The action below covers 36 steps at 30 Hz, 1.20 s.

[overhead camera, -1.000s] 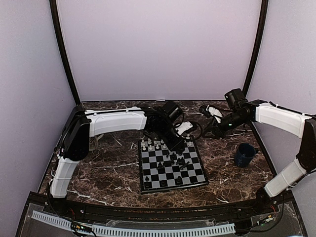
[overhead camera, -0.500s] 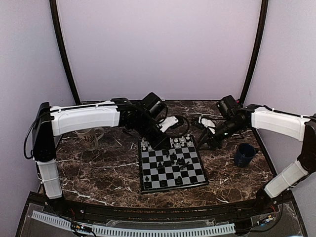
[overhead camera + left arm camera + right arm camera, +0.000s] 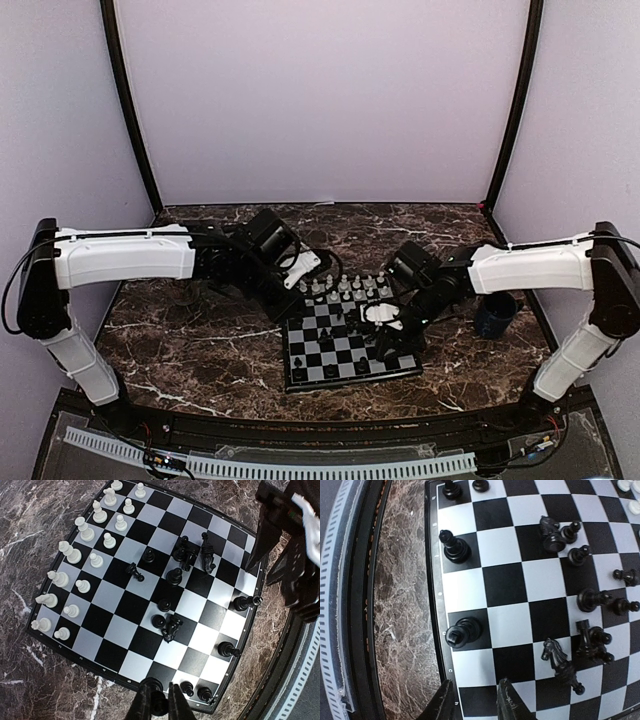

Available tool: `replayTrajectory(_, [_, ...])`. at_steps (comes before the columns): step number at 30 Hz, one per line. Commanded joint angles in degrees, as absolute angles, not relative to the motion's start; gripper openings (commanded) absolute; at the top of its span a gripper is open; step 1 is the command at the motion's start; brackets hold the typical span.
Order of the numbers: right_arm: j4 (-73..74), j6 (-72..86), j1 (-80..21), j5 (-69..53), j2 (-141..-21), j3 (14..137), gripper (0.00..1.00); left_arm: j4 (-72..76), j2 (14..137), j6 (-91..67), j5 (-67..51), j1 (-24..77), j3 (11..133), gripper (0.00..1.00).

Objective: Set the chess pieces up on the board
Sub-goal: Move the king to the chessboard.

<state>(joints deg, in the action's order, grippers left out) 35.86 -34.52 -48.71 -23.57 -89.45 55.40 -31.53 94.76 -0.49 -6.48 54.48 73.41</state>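
Note:
The board (image 3: 350, 382) lies mid-table. White chess pieces (image 3: 340, 288) stand in two rows along its far edge. Black ones are scattered over the middle (image 3: 175, 575), some toppled, and a few stand on the near row (image 3: 330, 370). My left gripper (image 3: 290, 295) hovers by the board's far-left corner. In the left wrist view it (image 3: 159, 705) is shut on a black piece at the board's (image 3: 107, 595) side rim. My right gripper (image 3: 388, 345) is low over the board's right half. Its jaws (image 3: 475, 702) stand apart with nothing between them, next to an upright black piece (image 3: 462, 631) and a fallen, slender one.
A dark blue mug (image 3: 495, 312) stands right of the board, close under the right forearm. The right arm's dark wrist (image 3: 295, 540) reaches over the board's black end. Purple walls close in the marble table (image 3: 200, 340) on three sides.
The left arm pulled back leftward from the board's far row to its far-left corner. The right arm swung from the table's back right down onto the board, its jaws narrowing.

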Motion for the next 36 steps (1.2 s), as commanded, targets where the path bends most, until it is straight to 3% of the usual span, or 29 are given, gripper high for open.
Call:
replayTrajectory(1, [32.5,-34.4,-51.8,-20.6,-92.5,54.2,0.29,-28.4,89.7,-2.3,-5.1,53.7,71.0,0.08])
replayTrajectory(10, [30.6,-32.7,-54.7,-18.5,-99.8,57.2,0.18,-27.1,87.3,-2.6,-5.5,52.8,68.2,0.08])
replayTrajectory(24, [30.2,-32.9,-58.3,-18.0,-103.2,59.6,0.16,-25.9,85.9,-3.6,-6.3,52.0,66.4,0.08])
replayTrajectory(30, [30.6,-32.8,-58.2,-17.4,-101.7,59.0,0.17,-25.7,86.9,-3.3,-6.6,51.9,67.5,0.08])
replayTrajectory(36, [33.2,-34.4,-53.6,-20.3,-92.5,56.4,0.29,-27.0,90.3,-1.8,-11.0,52.0,73.3,0.09])
